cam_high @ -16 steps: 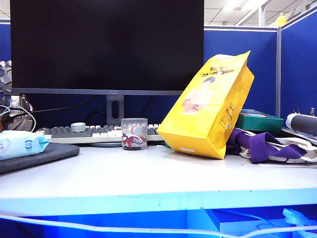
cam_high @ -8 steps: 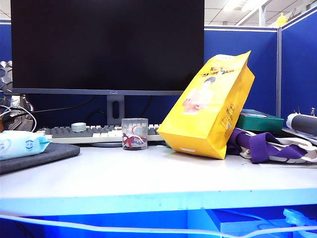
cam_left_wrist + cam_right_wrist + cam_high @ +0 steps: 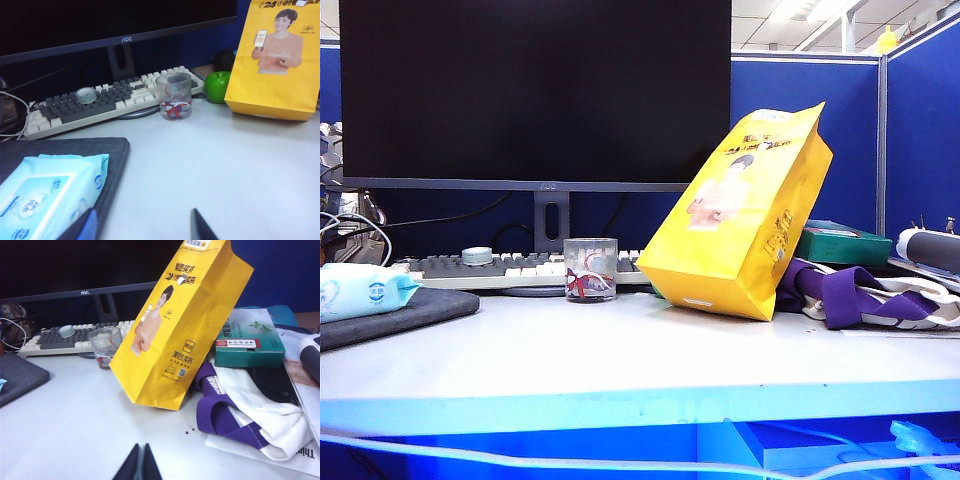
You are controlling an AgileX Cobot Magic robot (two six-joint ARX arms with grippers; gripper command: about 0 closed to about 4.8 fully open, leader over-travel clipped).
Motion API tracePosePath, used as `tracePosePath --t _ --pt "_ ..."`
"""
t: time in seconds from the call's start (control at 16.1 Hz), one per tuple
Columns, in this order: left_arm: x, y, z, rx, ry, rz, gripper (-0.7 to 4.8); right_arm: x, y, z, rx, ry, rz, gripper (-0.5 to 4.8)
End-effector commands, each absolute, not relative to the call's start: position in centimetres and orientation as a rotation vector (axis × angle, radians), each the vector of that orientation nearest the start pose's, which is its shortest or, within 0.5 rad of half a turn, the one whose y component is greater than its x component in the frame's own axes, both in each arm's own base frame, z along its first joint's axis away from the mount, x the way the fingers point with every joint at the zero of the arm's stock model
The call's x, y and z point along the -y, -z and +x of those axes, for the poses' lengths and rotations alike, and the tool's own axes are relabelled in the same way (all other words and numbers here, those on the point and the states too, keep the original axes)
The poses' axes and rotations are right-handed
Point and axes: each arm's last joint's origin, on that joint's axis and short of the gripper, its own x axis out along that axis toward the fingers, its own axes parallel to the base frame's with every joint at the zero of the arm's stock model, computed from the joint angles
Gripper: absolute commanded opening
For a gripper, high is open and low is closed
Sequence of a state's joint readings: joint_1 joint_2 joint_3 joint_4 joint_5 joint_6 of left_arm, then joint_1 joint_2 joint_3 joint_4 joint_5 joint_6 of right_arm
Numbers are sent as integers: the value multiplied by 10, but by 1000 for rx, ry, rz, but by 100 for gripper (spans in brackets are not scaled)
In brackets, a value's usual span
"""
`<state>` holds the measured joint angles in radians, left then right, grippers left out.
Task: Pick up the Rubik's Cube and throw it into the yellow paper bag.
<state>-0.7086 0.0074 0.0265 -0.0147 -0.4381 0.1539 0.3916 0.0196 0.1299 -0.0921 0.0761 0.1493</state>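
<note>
Nothing moved on tabletop (image 3: 620, 350) since earlier exterior frames; bag, cup, keyboard unchanged. Left gripper (image 3: 145, 227): jaws apart, empty, well above tabletop; wipes pack (image 3: 47, 192) on dark pad (image 3: 75, 150) just beside them; glass cup (image 3: 173, 96), keyboard (image 3: 100, 100), green apple (image 3: 218, 86) farther out. Right gripper (image 3: 140, 462): jaws together, empty; yellow paper bag (image 3: 177, 330) ahead of them, tilted, leaning back toward green box (image 3: 250, 345); purple-white cloth (image 3: 240, 410) beside. Cube not visible in any view. Neither gripper seen in exterior view.
</note>
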Motion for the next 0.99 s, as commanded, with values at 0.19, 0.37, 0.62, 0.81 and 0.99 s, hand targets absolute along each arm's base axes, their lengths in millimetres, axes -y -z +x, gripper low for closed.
tracePosePath --t 0.19,0.37,0.62,0.81,0.99 --pt "52 -170 79 6 277 99 254 -32 -200 83 12 -324 161 -5" --pt "52 -170 79 7 277 99 254 -32 -200 83 12 -324 161 -5" --pt "52 -169 79 -4 278 106 254 -32 -199 83 14 -322 162 -5" --pt "52 -157 80 -65 280 145 254 -27 -192 85 4 -263 158 -5" --pt "52 -155 80 -89 283 160 254 -20 -175 92 -33 -167 150 -5"
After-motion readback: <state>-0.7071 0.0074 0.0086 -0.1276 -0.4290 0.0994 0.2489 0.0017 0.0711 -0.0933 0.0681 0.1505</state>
